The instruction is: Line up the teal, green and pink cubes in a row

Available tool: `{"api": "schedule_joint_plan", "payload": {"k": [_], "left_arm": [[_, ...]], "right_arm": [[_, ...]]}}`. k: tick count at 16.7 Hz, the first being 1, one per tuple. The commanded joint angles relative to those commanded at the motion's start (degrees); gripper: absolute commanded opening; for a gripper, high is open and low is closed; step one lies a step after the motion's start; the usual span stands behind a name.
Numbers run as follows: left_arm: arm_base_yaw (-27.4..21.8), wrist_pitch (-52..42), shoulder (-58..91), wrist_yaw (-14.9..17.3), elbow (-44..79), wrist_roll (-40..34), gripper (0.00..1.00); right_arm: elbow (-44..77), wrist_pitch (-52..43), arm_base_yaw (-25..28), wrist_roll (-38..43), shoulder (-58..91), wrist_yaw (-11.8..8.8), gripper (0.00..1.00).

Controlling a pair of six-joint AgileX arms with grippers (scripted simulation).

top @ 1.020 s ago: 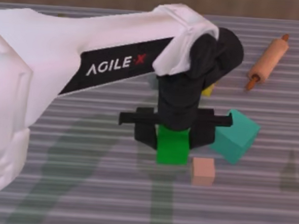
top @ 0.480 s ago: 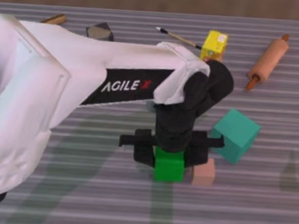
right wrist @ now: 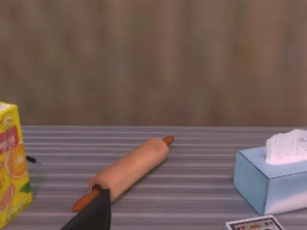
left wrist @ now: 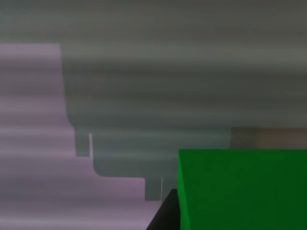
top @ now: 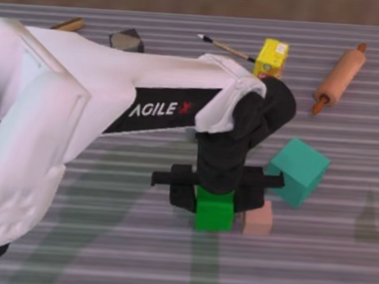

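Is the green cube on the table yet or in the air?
Cannot tell. The left gripper is shut on the green cube, beside the pink cube, but neither the top nor the wrist view shows its underside meeting the table.

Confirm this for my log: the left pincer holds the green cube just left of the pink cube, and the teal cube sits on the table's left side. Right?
Not quite. The teal cube sits on the table's right side, up and right of the pink cube, as the top view shows. The rest holds: the left pincer holds the green cube just left of the pink one.
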Motion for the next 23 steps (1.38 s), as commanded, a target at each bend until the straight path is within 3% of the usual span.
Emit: {"api": "schedule_joint_plan", "payload": {"k": [7,17,23], "left_arm": [[0.0,0.0,0.0,0.0,0.0,0.0,0.98],[0.07,-0.21,-0.07,0.01,0.19,-0.01,1.0],[0.55,-10.45,-2.75,-0.03,7.48,-0.14,1.0]], "right_arm": [[0.0,0.0,0.0,0.0,0.0,0.0,1.0],[0.0,0.0,0.0,0.0,0.0,0.0,1.0],[0.0,0.0,0.0,0.0,0.0,0.0,1.0]]}}
